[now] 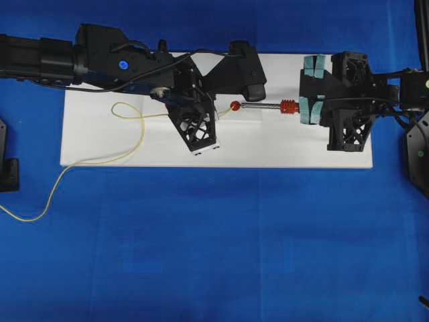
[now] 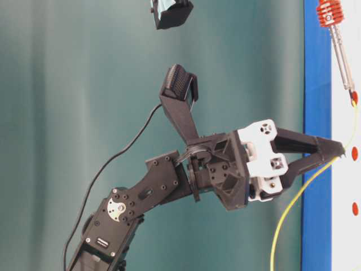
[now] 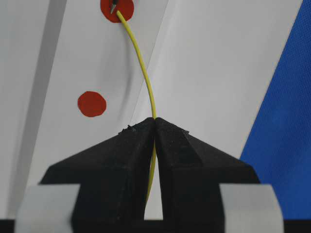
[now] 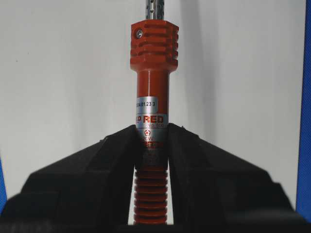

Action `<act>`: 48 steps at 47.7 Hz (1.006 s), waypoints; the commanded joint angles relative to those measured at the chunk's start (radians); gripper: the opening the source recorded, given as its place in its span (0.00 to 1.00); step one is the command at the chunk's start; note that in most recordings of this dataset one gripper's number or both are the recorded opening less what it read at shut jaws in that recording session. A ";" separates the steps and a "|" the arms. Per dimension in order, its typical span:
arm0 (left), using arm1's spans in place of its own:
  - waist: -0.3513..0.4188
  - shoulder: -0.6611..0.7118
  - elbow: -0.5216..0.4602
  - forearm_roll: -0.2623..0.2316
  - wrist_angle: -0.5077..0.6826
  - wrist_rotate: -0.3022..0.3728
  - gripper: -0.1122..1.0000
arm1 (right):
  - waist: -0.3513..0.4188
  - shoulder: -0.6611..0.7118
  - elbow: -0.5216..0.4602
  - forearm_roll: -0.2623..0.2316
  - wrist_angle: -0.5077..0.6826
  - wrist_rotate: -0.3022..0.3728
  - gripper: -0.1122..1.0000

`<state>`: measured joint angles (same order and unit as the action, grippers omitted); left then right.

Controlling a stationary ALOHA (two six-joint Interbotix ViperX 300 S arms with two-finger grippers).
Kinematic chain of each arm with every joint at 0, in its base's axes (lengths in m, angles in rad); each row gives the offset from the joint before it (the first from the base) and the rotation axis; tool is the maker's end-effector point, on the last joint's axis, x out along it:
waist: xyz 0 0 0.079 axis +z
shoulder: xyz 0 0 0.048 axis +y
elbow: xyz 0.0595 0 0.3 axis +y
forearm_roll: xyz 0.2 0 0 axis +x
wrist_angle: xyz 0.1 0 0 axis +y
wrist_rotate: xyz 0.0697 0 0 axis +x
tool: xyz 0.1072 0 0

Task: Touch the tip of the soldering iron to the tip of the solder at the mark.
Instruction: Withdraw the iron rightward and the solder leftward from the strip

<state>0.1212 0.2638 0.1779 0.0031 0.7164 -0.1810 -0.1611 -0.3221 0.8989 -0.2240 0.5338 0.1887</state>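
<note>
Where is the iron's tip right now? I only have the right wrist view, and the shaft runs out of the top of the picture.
Observer: In the left wrist view the tip of the soldering iron meets the end of the solder on a red mark.
Operator: What holds the solder?
Observer: The left gripper is shut on it, a little behind that end.
Operator: Any other marks there?
Observer: That view shows a second red dot, bare and apart from the wire.
</note>
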 commanded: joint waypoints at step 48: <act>-0.023 -0.296 0.160 0.006 -0.020 -0.008 0.11 | 0.002 -0.006 -0.012 0.000 -0.008 -0.002 0.16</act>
<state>0.0982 0.0430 0.3160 0.0077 0.7056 -0.1856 -0.1626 -0.3221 0.8989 -0.2255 0.5323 0.1871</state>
